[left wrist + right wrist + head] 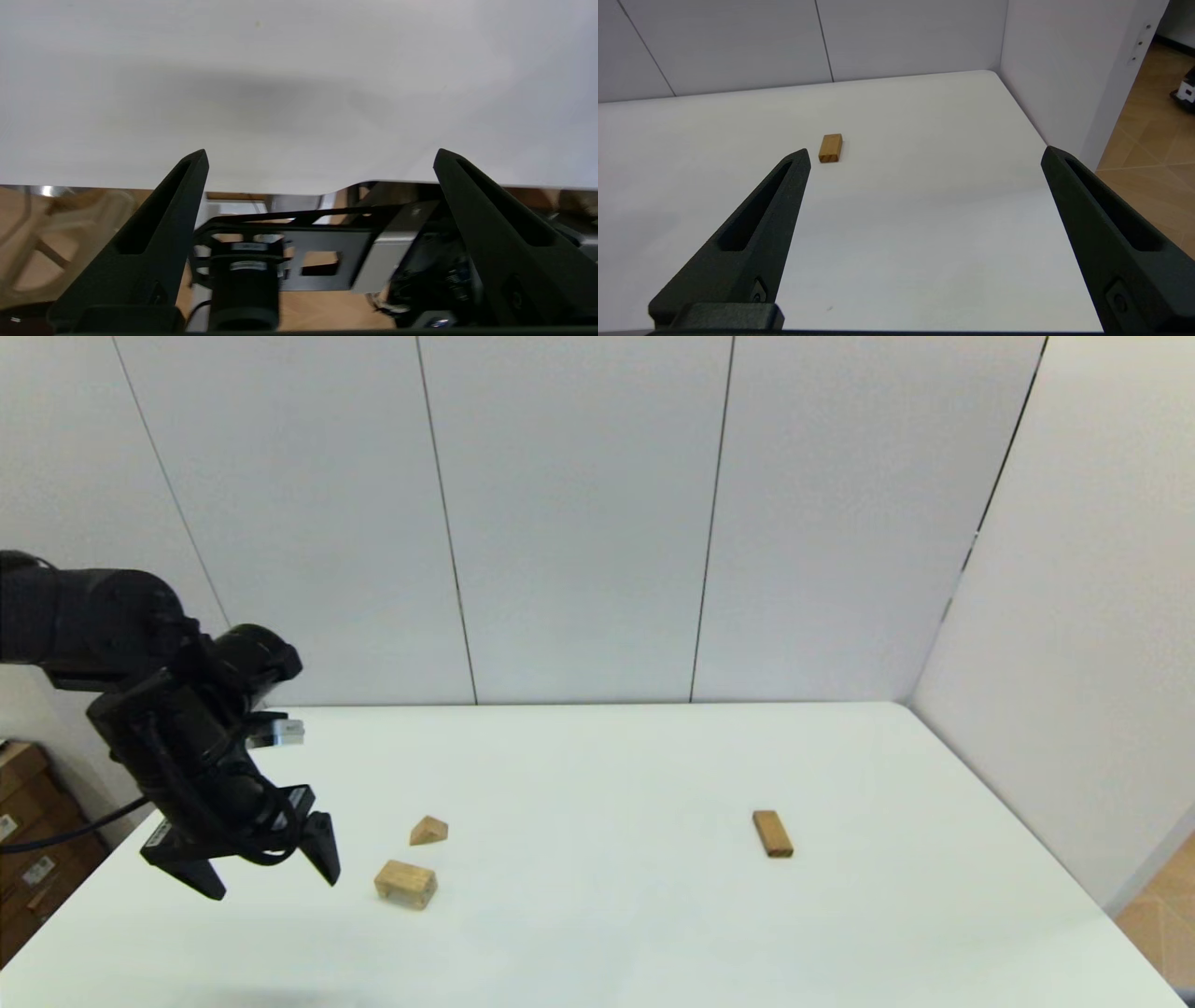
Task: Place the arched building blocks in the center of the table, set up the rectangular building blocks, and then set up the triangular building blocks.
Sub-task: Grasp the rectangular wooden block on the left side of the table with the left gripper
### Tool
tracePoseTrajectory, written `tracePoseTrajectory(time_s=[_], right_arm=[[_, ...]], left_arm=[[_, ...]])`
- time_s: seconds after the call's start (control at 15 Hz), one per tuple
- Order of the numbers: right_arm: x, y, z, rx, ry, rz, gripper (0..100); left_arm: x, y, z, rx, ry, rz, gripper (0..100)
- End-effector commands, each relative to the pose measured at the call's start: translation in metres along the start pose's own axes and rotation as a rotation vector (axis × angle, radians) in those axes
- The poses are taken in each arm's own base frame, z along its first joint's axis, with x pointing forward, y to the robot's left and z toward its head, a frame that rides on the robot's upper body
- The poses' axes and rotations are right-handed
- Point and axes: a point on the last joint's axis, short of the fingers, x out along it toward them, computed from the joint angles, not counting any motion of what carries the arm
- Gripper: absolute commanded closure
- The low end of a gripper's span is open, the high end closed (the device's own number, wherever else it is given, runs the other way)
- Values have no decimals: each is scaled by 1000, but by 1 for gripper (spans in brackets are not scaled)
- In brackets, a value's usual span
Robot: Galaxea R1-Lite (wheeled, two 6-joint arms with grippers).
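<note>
The arched block (405, 883) lies on the white table (597, 933) at the near left, with the small triangular block (428, 831) just behind it. The flat rectangular block (772, 833) lies apart on the right side; the right wrist view shows the rectangular block (830, 148) farther off on the table. My left gripper (271, 880) hangs open above the table's left part, to the left of the arched block, holding nothing. In its own wrist view the left gripper (320, 158) faces bare table and the near edge. My right gripper (924, 156) is open and empty, out of the head view.
White wall panels (579, 513) stand behind the table and along its right side. Cardboard boxes (28, 840) sit on the floor off the left edge. The left wrist view shows part of the robot's base (280, 252) below the table's near edge.
</note>
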Motion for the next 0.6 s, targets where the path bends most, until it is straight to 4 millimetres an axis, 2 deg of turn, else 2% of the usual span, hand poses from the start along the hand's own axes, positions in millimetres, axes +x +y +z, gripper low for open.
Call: tracePoseTrajectory(time_s=[0.07, 0.33, 0.4, 0.6], right_arm=[[0, 0, 0, 0, 1, 0, 0], [0, 0, 0, 0, 1, 0, 0], [0, 0, 0, 0, 1, 0, 0], [0, 0, 0, 0, 1, 0, 0]], left_arm=[[18, -15, 16, -39, 40, 14, 0], [12, -20, 31, 29, -4, -3, 0], [10, -19, 30, 112, 8, 0, 0], [3, -16, 23, 577, 85, 5, 0]])
